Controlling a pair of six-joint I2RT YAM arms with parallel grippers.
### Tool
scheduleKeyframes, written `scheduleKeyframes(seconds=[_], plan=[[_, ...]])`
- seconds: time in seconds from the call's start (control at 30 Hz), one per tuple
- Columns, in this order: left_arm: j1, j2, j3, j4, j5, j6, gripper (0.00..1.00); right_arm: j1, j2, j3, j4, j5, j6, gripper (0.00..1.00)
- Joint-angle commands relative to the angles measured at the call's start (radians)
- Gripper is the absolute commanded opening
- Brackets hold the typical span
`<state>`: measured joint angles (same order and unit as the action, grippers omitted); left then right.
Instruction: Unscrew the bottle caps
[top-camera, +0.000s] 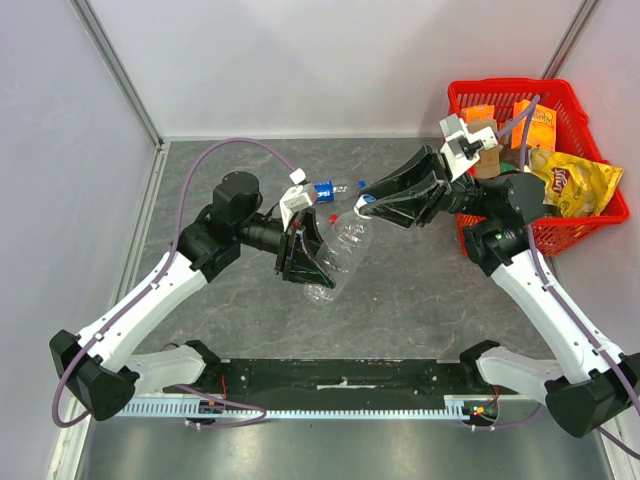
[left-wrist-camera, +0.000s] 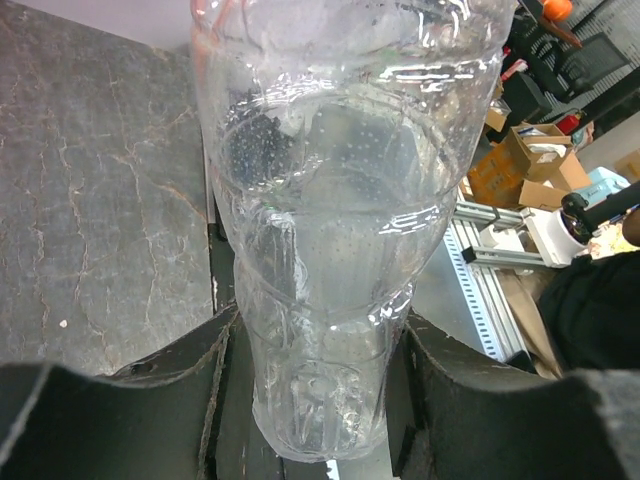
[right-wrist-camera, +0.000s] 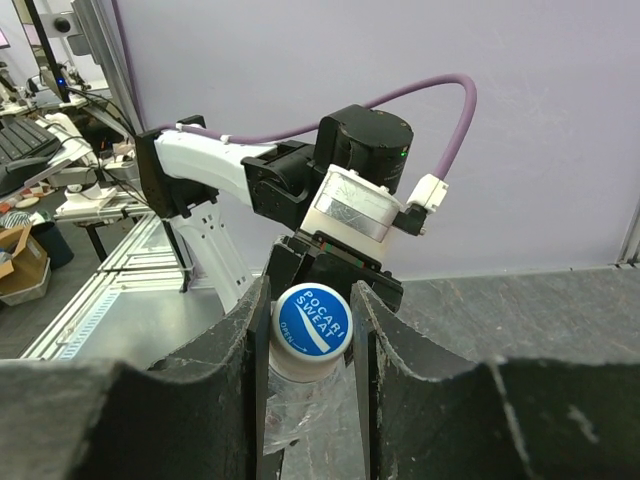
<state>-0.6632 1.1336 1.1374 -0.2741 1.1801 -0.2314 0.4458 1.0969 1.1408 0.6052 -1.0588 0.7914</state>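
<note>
A clear unlabelled bottle (top-camera: 338, 252) hangs tilted above the table, base toward the near left and neck toward the far right. My left gripper (top-camera: 316, 264) is shut on its lower body; in the left wrist view the bottle (left-wrist-camera: 330, 250) sits squeezed between both fingers of that gripper (left-wrist-camera: 315, 400). My right gripper (top-camera: 366, 205) is shut on the bottle's cap. In the right wrist view this cap (right-wrist-camera: 312, 322) is white with a blue printed top, and the right gripper (right-wrist-camera: 310, 335) has a finger pressed against each side of it.
A Pepsi-labelled bottle (top-camera: 324, 187) lies on the table behind the held one, with a blue cap (top-camera: 360, 185) at its right end. A small red cap (top-camera: 331, 217) lies beside it. A red basket (top-camera: 500, 90) with snack bags (top-camera: 580, 185) stands at the far right.
</note>
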Motion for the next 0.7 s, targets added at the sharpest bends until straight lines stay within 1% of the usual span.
scheduleKeyframes(seconds=[0.0, 0.03, 0.1, 0.13, 0.17, 0.23, 0.27, 0.33, 0.47, 0.67], plan=[[-0.015, -0.003, 0.021, 0.099, 0.049, -0.023, 0.14, 0.016, 0.026, 0.0, -0.094, -0.047, -0.083, 0.11], [-0.015, -0.003, 0.022, 0.076, 0.035, -0.008, 0.14, 0.016, 0.026, 0.004, -0.108, -0.04, -0.092, 0.14], [-0.015, -0.003, 0.027, 0.047, 0.009, 0.015, 0.14, 0.016, 0.027, 0.019, -0.159, -0.014, -0.116, 0.33], [-0.015, -0.006, 0.028, 0.035, -0.003, 0.024, 0.14, 0.016, 0.027, 0.03, -0.183, 0.0, -0.132, 0.51], [-0.015, -0.009, 0.028, 0.023, -0.02, 0.035, 0.14, 0.014, 0.024, 0.037, -0.197, 0.014, -0.138, 0.66], [-0.015, -0.015, 0.027, -0.005, -0.059, 0.059, 0.14, 0.016, 0.015, 0.048, -0.225, 0.054, -0.161, 0.88], [-0.018, -0.018, 0.028, -0.017, -0.083, 0.072, 0.14, 0.014, 0.009, 0.054, -0.234, 0.069, -0.162, 0.96], [-0.015, -0.023, 0.032, -0.051, -0.125, 0.096, 0.14, 0.016, 0.003, 0.077, -0.263, 0.118, -0.172, 0.98], [-0.015, -0.029, 0.033, -0.125, -0.236, 0.158, 0.14, 0.014, -0.015, 0.1, -0.285, 0.218, -0.159, 0.98], [-0.015, -0.04, 0.016, -0.192, -0.402, 0.211, 0.14, 0.013, -0.023, 0.134, -0.372, 0.385, -0.144, 0.98]])
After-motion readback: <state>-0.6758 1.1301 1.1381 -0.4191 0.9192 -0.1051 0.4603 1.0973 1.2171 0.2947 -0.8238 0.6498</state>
